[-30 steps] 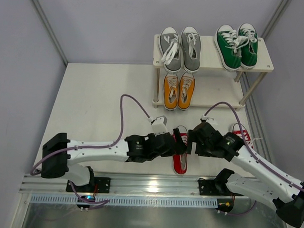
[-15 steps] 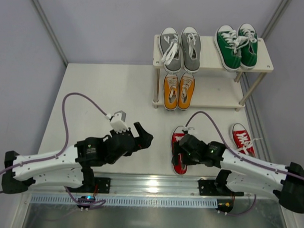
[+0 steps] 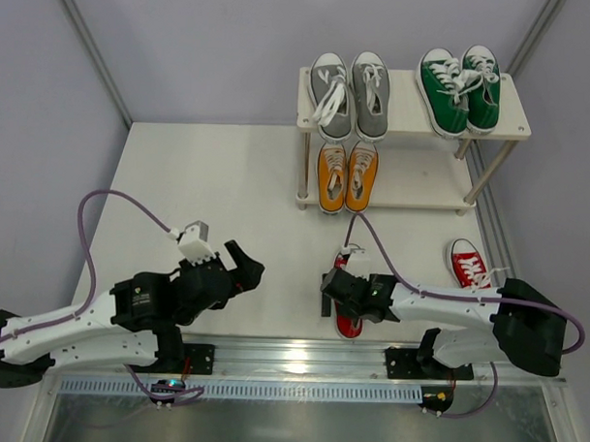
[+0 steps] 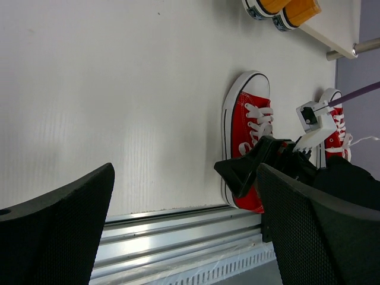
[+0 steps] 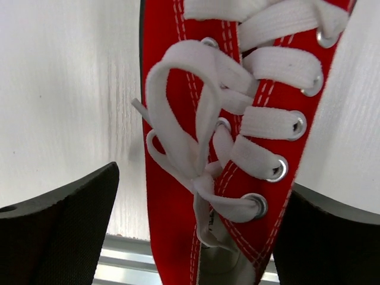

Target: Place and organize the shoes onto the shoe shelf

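Observation:
A red shoe (image 3: 348, 323) lies on the table near the front edge, toe away from the rail. My right gripper (image 3: 343, 294) is open and low over it; in the right wrist view the gripper (image 5: 202, 184) straddles the shoe's laced top (image 5: 237, 119), with a gap at the left finger (image 5: 59, 225). My left gripper (image 3: 247, 261) is open and empty, left of the shoe. The left wrist view shows that gripper (image 4: 185, 178), the red shoe (image 4: 243, 119) and a second red shoe (image 4: 336, 127). The shoe shelf (image 3: 404, 110) stands at the back right.
The second red shoe (image 3: 467, 265) lies near the right wall. The shelf's top board holds a grey pair (image 3: 350, 92) and a green pair (image 3: 460, 86); an orange pair (image 3: 347, 176) sits on the lower board. A metal rail (image 3: 300, 357) runs along the front edge.
My left arm has pulled back to the left, away from the red shoe. My right gripper has moved left and come down over the red shoe.

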### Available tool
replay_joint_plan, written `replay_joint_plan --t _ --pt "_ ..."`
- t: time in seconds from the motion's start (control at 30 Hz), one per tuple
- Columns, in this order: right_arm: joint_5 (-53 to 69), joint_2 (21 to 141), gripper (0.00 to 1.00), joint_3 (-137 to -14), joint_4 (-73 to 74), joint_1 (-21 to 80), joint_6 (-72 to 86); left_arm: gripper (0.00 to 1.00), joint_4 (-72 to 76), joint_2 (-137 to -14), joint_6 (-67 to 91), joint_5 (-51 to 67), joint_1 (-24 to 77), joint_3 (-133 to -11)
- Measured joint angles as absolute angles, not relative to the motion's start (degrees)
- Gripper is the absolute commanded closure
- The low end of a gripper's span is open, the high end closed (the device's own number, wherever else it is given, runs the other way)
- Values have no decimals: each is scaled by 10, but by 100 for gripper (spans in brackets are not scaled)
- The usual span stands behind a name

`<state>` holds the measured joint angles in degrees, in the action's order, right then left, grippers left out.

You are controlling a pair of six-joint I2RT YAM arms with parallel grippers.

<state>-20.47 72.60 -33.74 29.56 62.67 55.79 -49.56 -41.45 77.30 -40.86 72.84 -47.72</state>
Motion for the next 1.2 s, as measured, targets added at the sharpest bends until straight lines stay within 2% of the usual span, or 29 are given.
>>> replay_joint_plan --t 0.03,0.07,0.13,0.17,0.53,0.9,1.07,1.2 --pt "-216 729 20 -337 295 630 564 0 -501 -409 776 -409 728 -475" --pt "-224 731 29 -337 294 632 568 0 -505 -404 776 -409 728 -473" --pt "-242 732 63 -331 289 632 573 0 -513 -397 778 -409 728 -470" --pt "-247 730 96 -329 290 632 574 0 -517 -393 778 -409 728 -469" --pt "-266 599 96 -326 382 630 575 0 -533 -344 772 -410 728 -460" --pt "-310 419 96 -392 608 619 591 1 -554 -239 760 -419 727 -427" --pt "-338 386 96 -445 656 549 553 0 -556 -222 747 -430 727 -427" --pt "-315 383 96 -454 621 425 460 1 -549 -229 732 -435 727 -426"
